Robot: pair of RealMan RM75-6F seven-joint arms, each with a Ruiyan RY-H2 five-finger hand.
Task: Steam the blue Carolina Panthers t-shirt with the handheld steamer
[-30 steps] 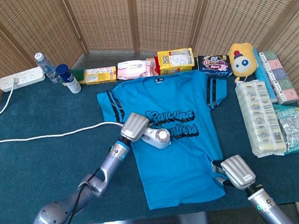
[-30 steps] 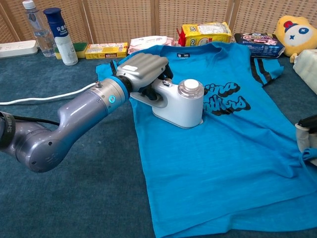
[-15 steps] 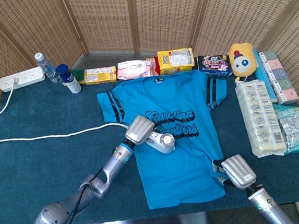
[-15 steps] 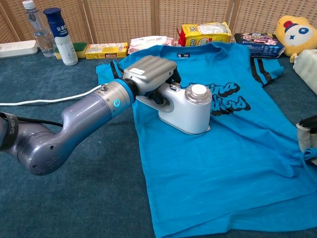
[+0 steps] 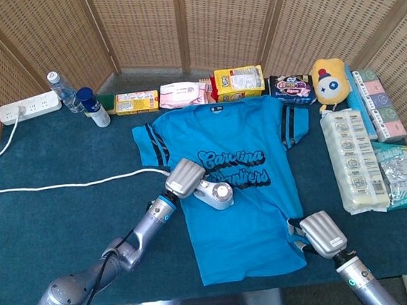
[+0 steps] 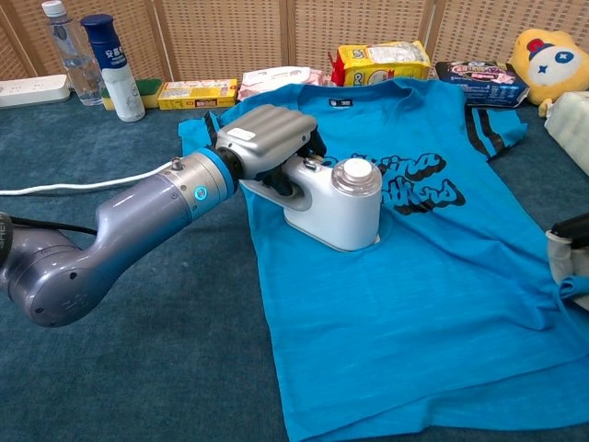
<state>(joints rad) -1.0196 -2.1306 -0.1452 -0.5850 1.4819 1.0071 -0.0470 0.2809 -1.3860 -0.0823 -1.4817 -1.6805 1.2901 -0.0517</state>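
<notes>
My left hand hides the steamer handle; the steamer covers part of the shirt lettering; the chest view's edge cuts off my right hand.

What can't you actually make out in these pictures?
- Steamer soleplate: pressed face-down on the t-shirt, hidden in both views.
- Left hand fingertips: wrapped under the handle.
- Right hand: head view shows only its back; chest view's edge crops it.
- Snack packet labels: too small.
</notes>
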